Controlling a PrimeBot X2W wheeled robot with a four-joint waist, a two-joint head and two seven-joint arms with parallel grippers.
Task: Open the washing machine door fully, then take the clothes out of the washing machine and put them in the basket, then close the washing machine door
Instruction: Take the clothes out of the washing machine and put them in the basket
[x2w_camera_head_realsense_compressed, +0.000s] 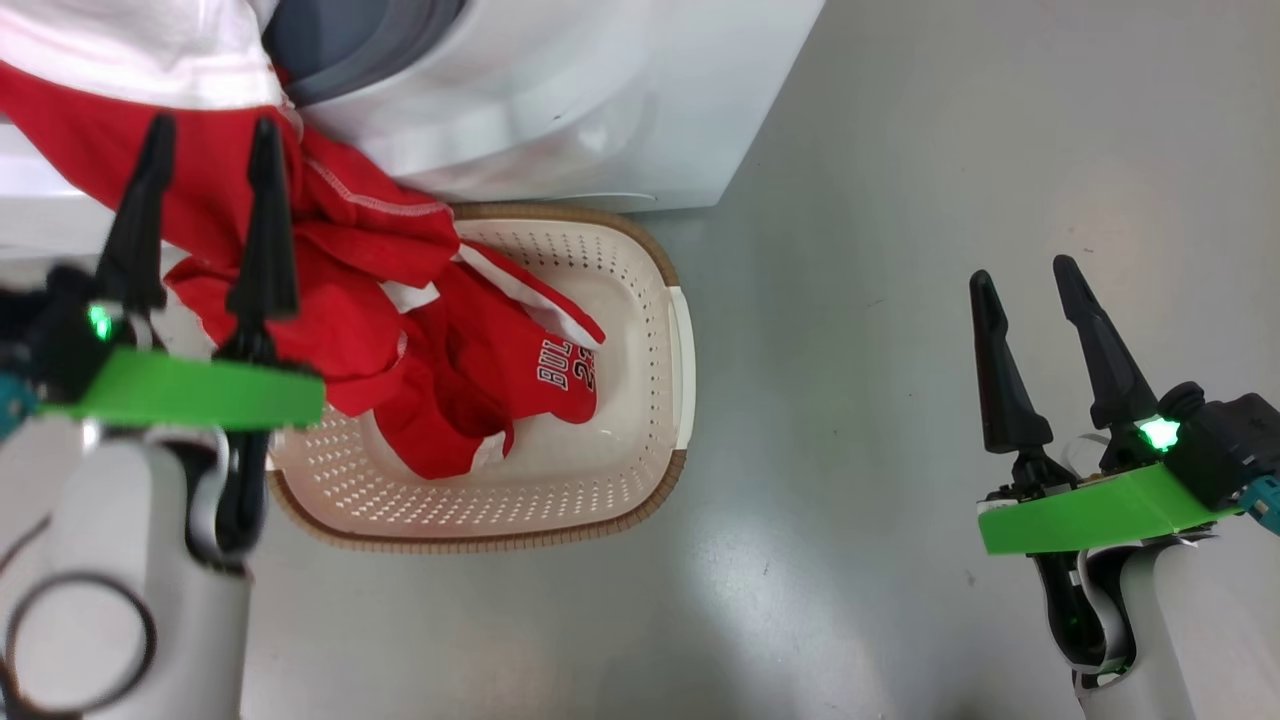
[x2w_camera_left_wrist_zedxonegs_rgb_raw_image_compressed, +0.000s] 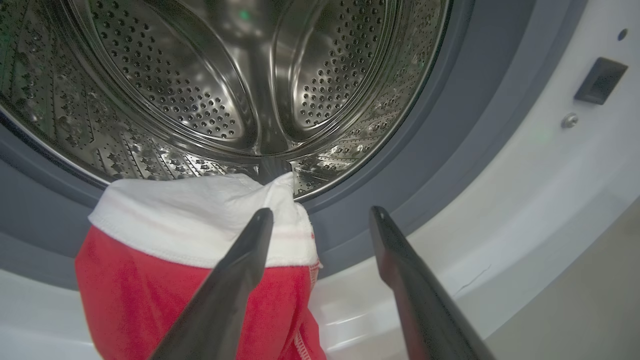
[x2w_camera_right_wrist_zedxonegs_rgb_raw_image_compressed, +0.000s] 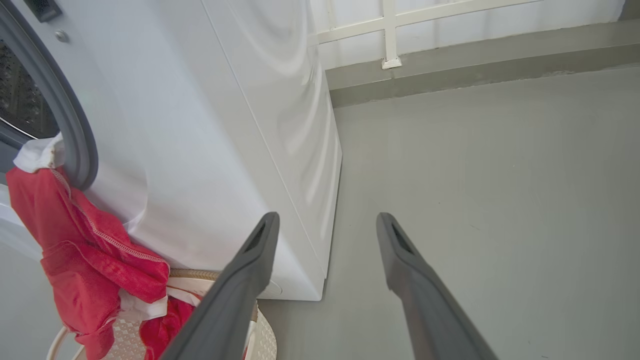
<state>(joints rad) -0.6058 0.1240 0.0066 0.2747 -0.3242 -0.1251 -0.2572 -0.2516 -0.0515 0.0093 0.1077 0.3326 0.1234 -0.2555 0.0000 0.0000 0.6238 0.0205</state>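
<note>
Seen from the head, the left gripper (x2w_camera_head_realsense_compressed: 212, 125) has its two fingers spread with nothing between them. It hovers over the red clothes (x2w_camera_head_realsense_compressed: 380, 330), which trail from the mouth of the washing machine (x2w_camera_head_realsense_compressed: 600, 100) at the far left down into the basket (x2w_camera_head_realsense_compressed: 640, 400) standing against the machine's front. The right gripper (x2w_camera_head_realsense_compressed: 1022, 270), also spread and empty, hangs well apart over bare floor (x2w_camera_head_realsense_compressed: 900, 450) on the right. The jerseys look like one tangled chain, so a hard pull on the upper part could drag the lower part back out or tip the light basket. From the left wrist, a red garment with a white hem (x2w_camera_left_wrist_zedxonegs_rgb_raw_image_compressed: 200, 210) lies over the grey seal (x2w_camera_left_wrist_zedxonegs_rgb_raw_image_compressed: 425, 150) at the bottom of the drum (x2w_camera_left_wrist_zedxonegs_rgb_raw_image_compressed: 200, 100), which looks empty as far as it shows. One finger sits just in front of the white hem and the other over the seal, so closing here might catch only a thin edge that slips, or nip the rubber. From the right wrist, the cloth drapes down the machine's front near the basket's left edge. Once freed from the lip, it could slide onto the floor. Shutting the door before that would trap it.
</note>
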